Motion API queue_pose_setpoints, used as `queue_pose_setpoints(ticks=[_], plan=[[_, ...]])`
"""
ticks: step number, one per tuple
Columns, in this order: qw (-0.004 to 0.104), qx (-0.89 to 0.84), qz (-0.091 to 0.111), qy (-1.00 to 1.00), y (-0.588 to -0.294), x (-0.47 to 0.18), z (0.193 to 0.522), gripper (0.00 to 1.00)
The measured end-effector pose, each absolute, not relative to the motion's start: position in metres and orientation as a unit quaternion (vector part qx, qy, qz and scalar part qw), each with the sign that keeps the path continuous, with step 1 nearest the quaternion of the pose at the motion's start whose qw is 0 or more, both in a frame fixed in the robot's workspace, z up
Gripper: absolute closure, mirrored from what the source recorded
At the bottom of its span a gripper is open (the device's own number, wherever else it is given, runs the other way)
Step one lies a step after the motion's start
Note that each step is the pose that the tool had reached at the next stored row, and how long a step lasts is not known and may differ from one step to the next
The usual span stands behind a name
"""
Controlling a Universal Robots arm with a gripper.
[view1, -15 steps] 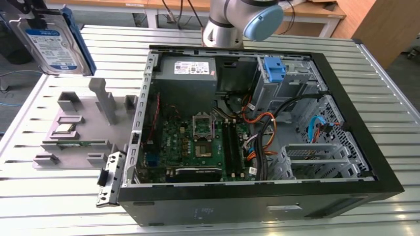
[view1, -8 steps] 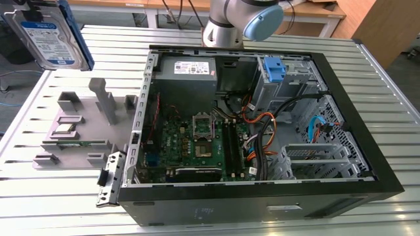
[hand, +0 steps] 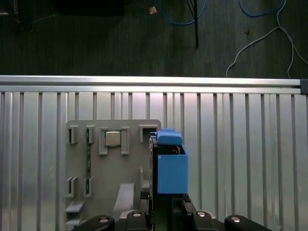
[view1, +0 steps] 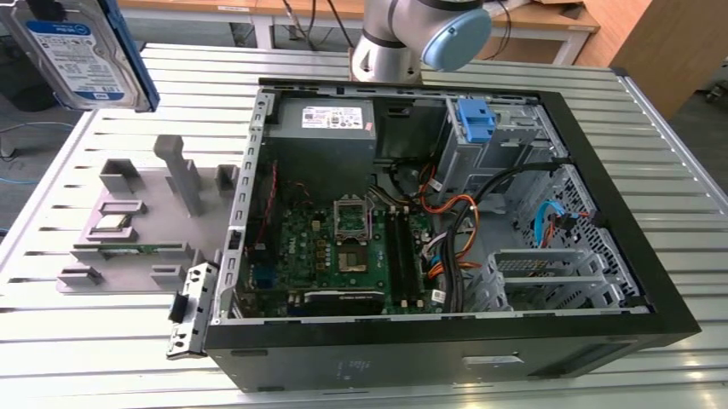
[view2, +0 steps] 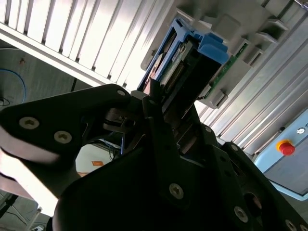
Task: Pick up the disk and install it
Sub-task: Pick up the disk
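Observation:
The disk [view1: 78,53], a silver drive with a white-and-blue label in a blue carrier, hangs high above the table at the exterior view's far left, over the grey fixture plate [view1: 136,230]. In both wrist views my gripper [view2: 168,113] is shut on the disk [view2: 192,57], its black fingers [view2: 154,103] pressing the two flat sides. The first wrist view looks down along the blue carrier [hand: 171,168], with my gripper [hand: 166,214] just behind it and the fixture plate [hand: 110,173] below.
An open black computer case [view1: 671,315] lies on the slatted metal table [view1: 683,170], with a grey power-supply box [view1: 324,119] and a blue drive-bay clip [view1: 476,119] inside. The plate holds a processor chip [view1: 111,223] and a memory stick [view1: 131,249]. The arm's base [view1: 393,47] stands behind the case.

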State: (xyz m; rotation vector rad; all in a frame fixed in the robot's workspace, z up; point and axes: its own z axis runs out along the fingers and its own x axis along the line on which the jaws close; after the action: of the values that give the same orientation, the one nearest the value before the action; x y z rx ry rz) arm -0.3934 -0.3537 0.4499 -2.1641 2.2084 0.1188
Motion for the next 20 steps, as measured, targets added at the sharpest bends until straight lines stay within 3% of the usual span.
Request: queue_pose_setpoints(ticks=[20], plan=[[0.024, -0.699, 0.039, 0.713, -0.3537, -0.3934, 0.4583, 0.65]])
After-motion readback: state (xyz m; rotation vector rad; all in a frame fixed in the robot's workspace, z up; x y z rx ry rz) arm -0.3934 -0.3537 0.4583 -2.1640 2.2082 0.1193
